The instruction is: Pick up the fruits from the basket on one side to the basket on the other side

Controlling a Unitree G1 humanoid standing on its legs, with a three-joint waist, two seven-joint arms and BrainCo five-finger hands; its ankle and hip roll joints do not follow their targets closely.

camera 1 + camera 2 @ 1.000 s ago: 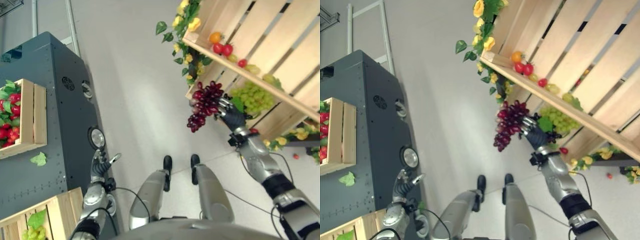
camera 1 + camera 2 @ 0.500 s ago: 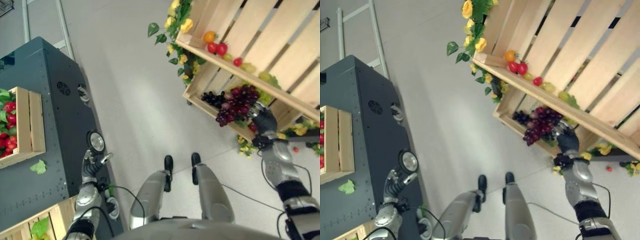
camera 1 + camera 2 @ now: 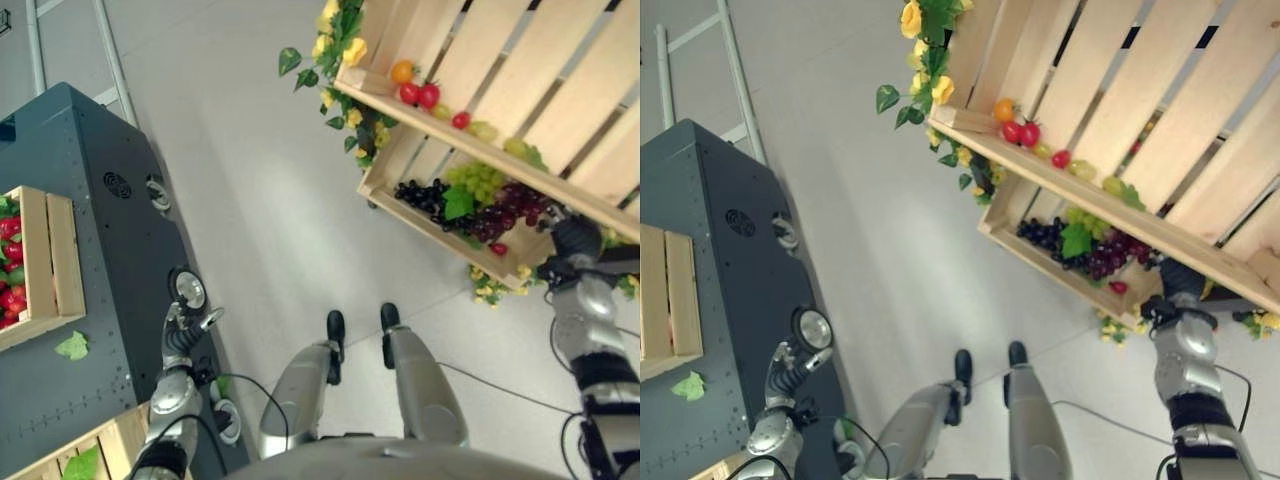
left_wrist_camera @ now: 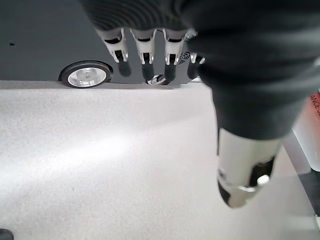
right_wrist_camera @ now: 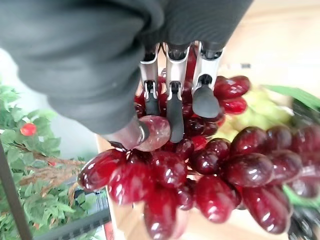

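A bunch of red grapes (image 3: 508,208) hangs over the right end of the lower wooden crate (image 3: 427,226) of the stand on my right. My right hand (image 3: 577,240) is shut on it from the right. In the right wrist view the fingers (image 5: 173,95) and thumb curl round the top of the red grapes (image 5: 210,175). Dark grapes (image 3: 418,195) and green grapes (image 3: 478,180) lie in the same crate. My left hand (image 3: 186,325) hangs at the lower left beside the dark cabinet, its fingers (image 4: 144,47) straight and holding nothing.
The shelf above the crate carries an orange (image 3: 401,71), tomatoes (image 3: 418,94) and other small fruit, with yellow flowers (image 3: 338,45) at its corner. A dark cabinet (image 3: 95,210) on the left bears a wooden crate (image 3: 55,255) of red fruit. Another crate (image 3: 70,465) sits at the lower left.
My right hand has carried the red grapes rightwards from over the floor into the lower crate. The view has shifted a little. The left hand has stayed put.
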